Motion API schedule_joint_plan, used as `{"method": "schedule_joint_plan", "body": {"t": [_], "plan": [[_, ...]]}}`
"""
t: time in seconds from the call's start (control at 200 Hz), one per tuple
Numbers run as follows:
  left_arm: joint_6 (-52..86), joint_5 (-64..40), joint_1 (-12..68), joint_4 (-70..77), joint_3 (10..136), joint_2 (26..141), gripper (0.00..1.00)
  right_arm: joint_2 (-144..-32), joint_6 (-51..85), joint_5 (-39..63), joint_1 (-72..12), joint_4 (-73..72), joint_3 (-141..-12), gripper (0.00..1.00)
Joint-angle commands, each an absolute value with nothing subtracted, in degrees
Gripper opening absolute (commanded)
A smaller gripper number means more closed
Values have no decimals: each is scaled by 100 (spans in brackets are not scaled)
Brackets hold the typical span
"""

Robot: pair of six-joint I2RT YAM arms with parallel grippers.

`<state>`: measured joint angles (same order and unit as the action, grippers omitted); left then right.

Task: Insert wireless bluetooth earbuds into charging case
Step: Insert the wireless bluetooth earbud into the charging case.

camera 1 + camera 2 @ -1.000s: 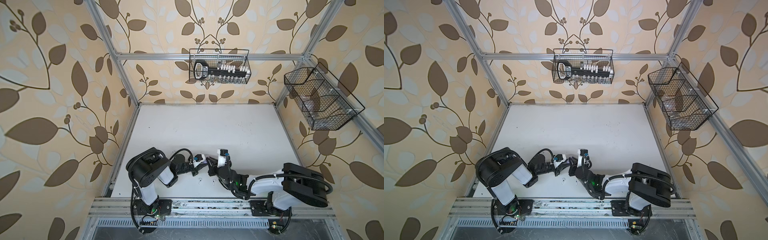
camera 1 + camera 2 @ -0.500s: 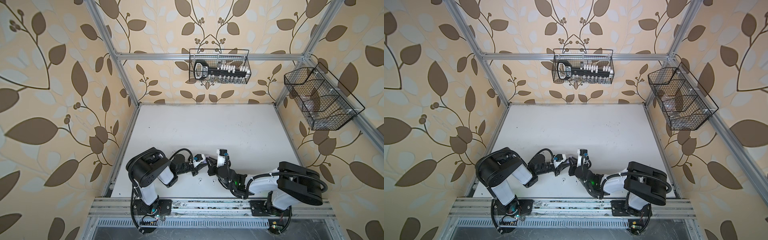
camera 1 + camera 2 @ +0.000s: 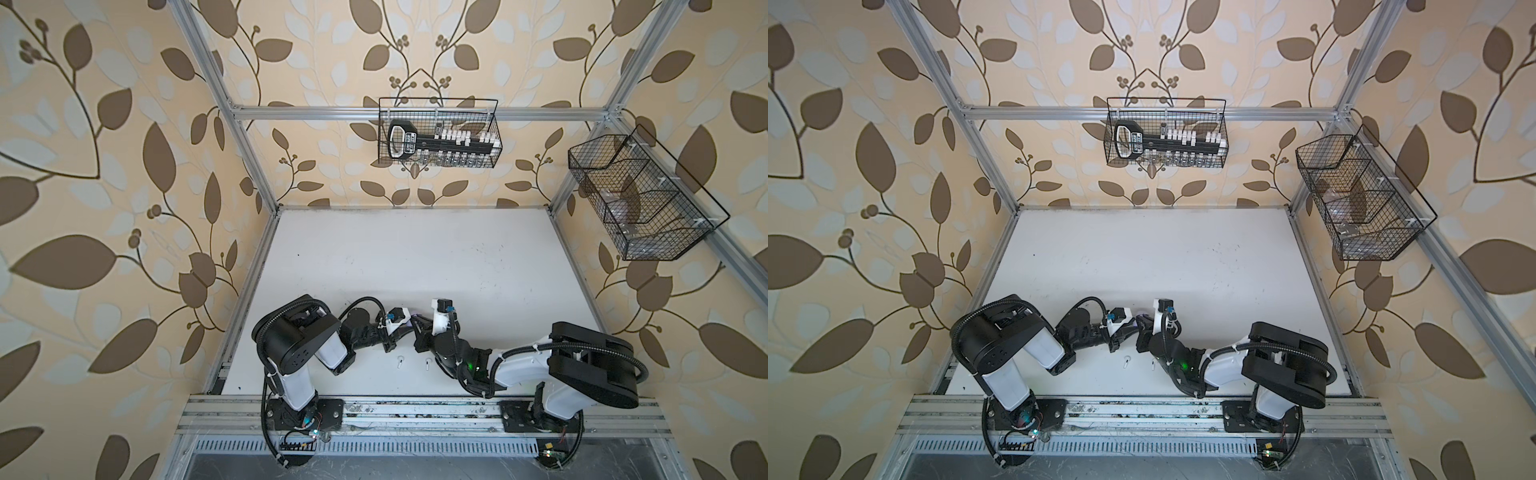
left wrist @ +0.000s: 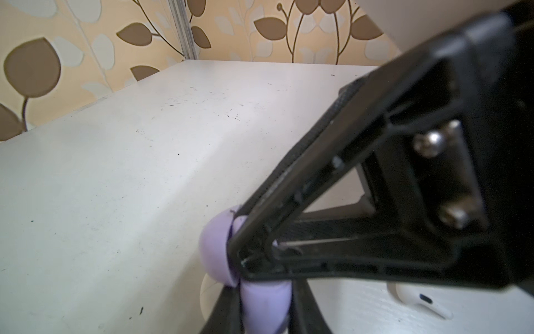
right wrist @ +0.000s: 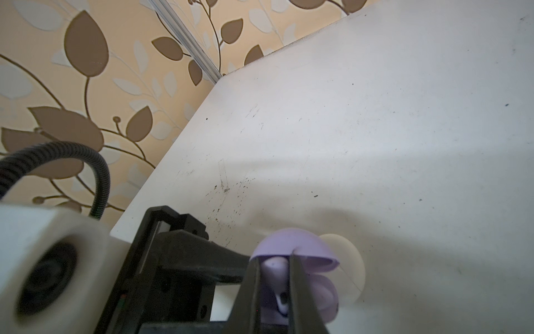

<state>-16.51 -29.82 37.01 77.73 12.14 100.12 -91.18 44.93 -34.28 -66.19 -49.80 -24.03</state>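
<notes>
The arms (image 3: 291,345) are white and black, with ribbed black cables (image 5: 102,185); silver screws (image 4: 427,143) stud the black left gripper (image 4: 242,260).

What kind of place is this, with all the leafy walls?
Probably a robot test booth, not a home. Two black-and-white robot arms are bolted to a grey metal rail beside a white table, silver aluminium frame bars edge the leaf-patterned walls, and black wire baskets hang from them.

Both top views hang high overhead, looking steeply down on the whole white table (image 3: 415,257) from almost the same spot. The two wrist cameras ride low, close over the tabletop, facing the papered walls (image 4: 86,43); both catch the open lavender case (image 5: 294,245) close up.
</notes>
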Motion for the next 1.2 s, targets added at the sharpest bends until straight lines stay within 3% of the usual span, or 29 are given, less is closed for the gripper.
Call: {"method": "schedule_joint_plan", "body": {"t": [0.0,1.195], "plan": [[-1617,-3041,3614,8154,1318,9796,13,-9220,4522,-3340,-6636,-5065,-2373,12],[-1467,-3146,3499,8148,1358,9807,13,-9153,4491,-3239,-6628,-4939,-2417,27]]}}
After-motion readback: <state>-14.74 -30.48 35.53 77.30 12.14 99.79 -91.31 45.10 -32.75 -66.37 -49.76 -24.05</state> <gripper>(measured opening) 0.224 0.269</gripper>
